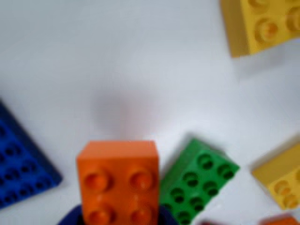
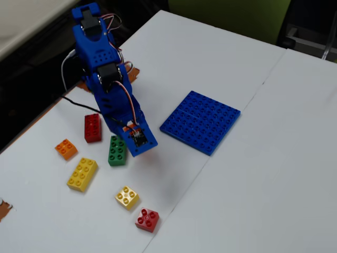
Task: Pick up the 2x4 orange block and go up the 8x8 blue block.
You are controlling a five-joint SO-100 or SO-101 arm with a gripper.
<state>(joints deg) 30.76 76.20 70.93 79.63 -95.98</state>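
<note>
progress: pickup looks done, placement left | gripper (image 1: 119, 213): your fingers seem clamped on the oblong orange plastic studded brick (image 1: 118, 180), lifted off the table | target: flat square blue studded baseplate (image 2: 200, 121) lies apart, nothing on it | next: carry the brick over it

no readable text or labels

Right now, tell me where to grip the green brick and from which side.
Take the green brick across its two long sides, near the middle, coming down from above: it lies flat, studs up, with both long sides free. The gripper looks shut on the 2x4 orange block, so that must go first.
</note>
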